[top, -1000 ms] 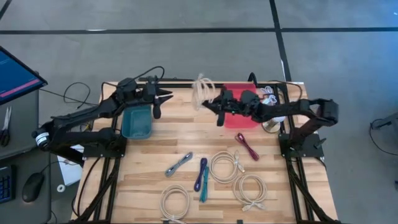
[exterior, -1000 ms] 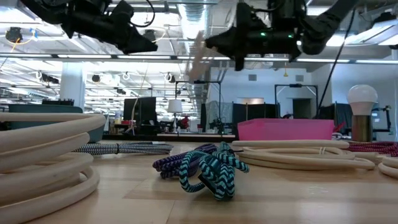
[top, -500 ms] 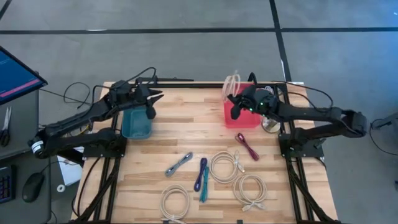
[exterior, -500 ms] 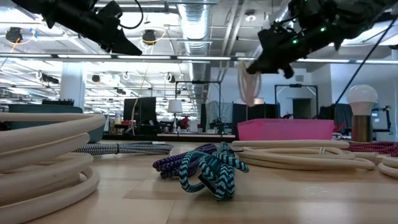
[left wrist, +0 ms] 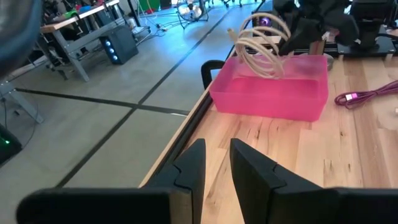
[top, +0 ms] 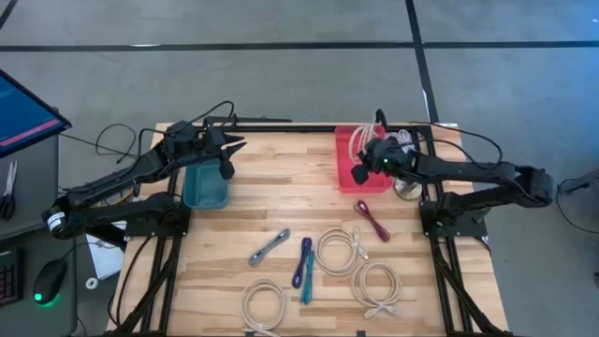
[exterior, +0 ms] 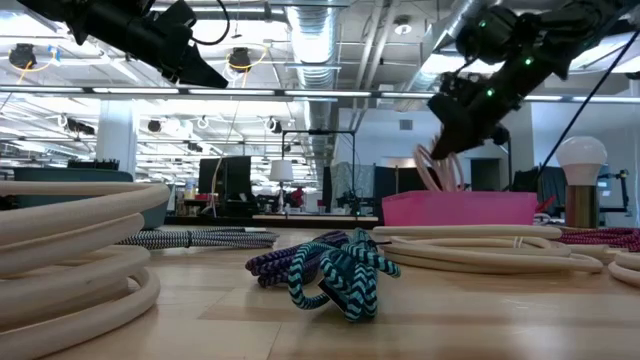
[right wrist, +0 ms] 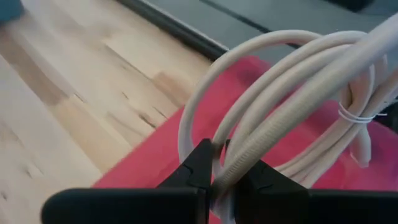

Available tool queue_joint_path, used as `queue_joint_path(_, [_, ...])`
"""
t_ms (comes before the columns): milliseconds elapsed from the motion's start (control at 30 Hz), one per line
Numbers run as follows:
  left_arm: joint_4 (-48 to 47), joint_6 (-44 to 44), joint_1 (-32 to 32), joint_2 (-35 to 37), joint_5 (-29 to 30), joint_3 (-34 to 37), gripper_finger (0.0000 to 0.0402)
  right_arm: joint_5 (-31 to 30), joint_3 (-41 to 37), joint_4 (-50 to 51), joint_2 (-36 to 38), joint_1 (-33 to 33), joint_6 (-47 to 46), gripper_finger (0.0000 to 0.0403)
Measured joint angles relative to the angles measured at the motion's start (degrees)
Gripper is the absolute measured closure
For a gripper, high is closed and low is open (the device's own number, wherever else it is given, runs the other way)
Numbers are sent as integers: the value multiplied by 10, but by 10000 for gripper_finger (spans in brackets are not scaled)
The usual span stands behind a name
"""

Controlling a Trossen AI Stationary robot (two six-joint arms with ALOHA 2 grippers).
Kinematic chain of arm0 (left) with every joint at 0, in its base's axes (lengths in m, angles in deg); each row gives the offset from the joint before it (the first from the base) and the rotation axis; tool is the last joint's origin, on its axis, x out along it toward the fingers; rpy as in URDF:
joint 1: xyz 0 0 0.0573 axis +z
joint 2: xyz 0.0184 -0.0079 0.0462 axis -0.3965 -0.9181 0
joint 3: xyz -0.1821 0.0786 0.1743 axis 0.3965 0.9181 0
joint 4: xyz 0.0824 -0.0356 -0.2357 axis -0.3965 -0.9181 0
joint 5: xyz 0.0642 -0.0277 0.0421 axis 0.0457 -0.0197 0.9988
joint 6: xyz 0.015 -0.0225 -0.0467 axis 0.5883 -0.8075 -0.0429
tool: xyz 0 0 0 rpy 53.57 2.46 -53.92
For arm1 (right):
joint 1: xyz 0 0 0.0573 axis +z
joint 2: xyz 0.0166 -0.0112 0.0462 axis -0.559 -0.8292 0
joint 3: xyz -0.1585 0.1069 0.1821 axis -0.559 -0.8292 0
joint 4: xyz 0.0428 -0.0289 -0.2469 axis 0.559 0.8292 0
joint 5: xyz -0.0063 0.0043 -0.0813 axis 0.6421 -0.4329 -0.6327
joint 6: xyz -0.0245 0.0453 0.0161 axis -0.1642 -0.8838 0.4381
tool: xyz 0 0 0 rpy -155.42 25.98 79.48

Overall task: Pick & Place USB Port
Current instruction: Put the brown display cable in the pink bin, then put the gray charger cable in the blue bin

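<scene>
Beige cable coil (right wrist: 292, 81) pinched by right claw (right wrist: 217, 163), one pink bin (top: 360, 161)

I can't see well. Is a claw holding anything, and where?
Yes. The right claw pinches a coiled cream cable by its loops, over the pink bin. The left claw holds nothing.

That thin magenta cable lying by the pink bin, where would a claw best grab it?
Around its middle, from straight above, closing across its narrow width: the magenta cable lies flat as a long, slim diagonal bundle with bare wood either side. The right claw, holding a cream coil over the pink bin, is nearest; the left claw waits by the teal bin.
</scene>
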Motion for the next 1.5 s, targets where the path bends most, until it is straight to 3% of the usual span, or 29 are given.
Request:
queue_joint_path(567, [0,-2,0,0,0,0,327,-1,1,-6,-150,-7,-18,379])
queue_joint_path(767, [0,-2,0,0,0,0,327,31,0,-49,-160,-5,-20,296])
queue_joint_path(933, [0,-2,0,0,0,0,327,66,0,-48,-130,-5,-20,237])
queue_joint_path(1067, [0,-2,0,0,0,0,327,96,0,-48,-86,-5,-20,216])
queue_joint_path(1233, [0,-2,0,0,0,0,327,134,0,-51,-16,3,-7,219])
queue_joint_path(1500, [0,-2,0,0,0,0,327,139,0,-50,94,30,18,245])
